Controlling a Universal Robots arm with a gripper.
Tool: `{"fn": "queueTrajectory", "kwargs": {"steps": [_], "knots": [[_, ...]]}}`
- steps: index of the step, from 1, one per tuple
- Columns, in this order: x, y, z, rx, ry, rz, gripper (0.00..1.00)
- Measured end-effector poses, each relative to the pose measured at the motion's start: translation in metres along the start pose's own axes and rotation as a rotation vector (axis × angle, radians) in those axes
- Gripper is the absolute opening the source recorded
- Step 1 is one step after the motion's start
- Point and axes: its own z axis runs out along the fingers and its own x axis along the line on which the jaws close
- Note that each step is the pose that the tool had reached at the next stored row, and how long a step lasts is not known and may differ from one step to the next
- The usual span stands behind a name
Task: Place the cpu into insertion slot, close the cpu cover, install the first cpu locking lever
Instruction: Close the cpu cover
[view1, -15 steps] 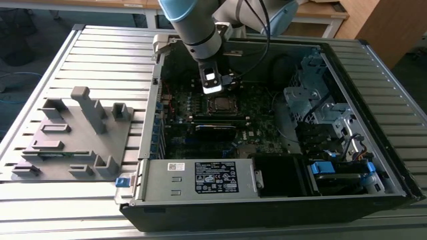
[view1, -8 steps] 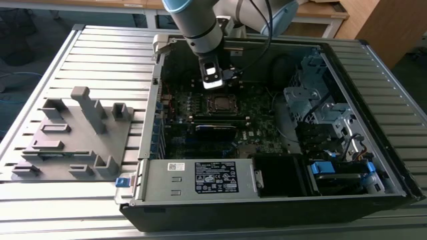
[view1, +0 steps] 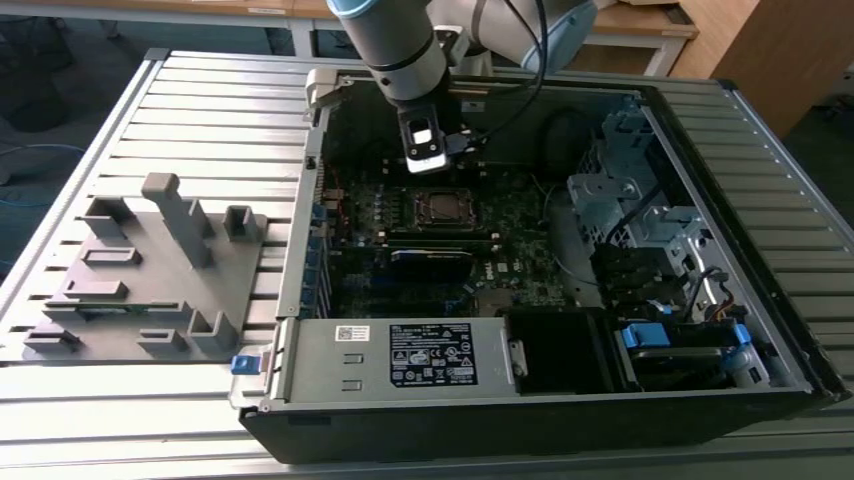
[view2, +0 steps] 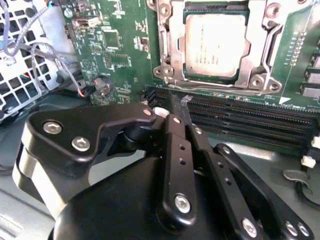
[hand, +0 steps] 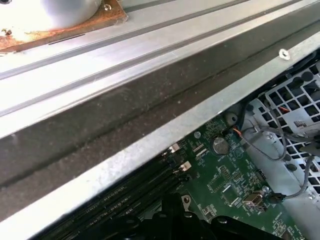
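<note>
While one arm reaches into the open computer case (view1: 787, 380), its gripper (view1: 430, 163) hangs over the socket in the exterior view. Second wrist view: fingers (view2: 176, 116) pressed together, empty; one cpu (view2: 215, 42) seated, one cpu cover (view2: 260, 60) lying around it. First wrist view: motherboard (hand: 225, 180).

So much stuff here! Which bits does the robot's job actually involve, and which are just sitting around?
In the job:
cpu, seated in its socket
cover, framing the cpu
hand, shut, empty, beside the socket

Just lying about:
grey fixture beside the computer
memory slots
drive cage
</note>
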Motion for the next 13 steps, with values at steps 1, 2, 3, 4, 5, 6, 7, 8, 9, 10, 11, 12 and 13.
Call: {"fn": "queueTrajectory", "kwargs": {"steps": [1,2,3,4,5,6,7,8,9,10,11,12,13], "knots": [[0.0000,0.0000,0.0002,0.0077,0.0092,0.001,0.10],[-0.0001,0.0000,0.0004,0.0177,0.0208,0.002,0.10],[-0.0001,-0.0001,0.0006,0.0284,0.0330,0.003,0.10],[-0.0001,-0.0001,0.0007,0.0395,0.0455,0.004,0.10],[-0.0002,-0.0001,0.0009,0.0506,0.0582,0.005,0.10],[-0.0002,-0.0001,0.0012,0.0622,0.0719,0.007,0.10],[-0.0002,-0.0001,0.0014,0.0733,0.0847,0.008,0.10],[-0.0002,-0.0001,0.0016,0.0844,0.0970,0.009,0.10],[-0.0002,-0.0001,0.0017,0.0956,0.1089,0.010,0.10],[-0.0002,-0.0002,0.0019,0.1050,0.1192,0.011,0.10],[-0.0001,-0.0002,0.0020,0.1089,0.1237,0.011,0.10],[-0.0001,-0.0003,0.0020,0.1091,0.1238,0.011,0.10],[-0.0001,-0.0003,0.0019,0.1093,0.1239,0.011,0.10]]}}
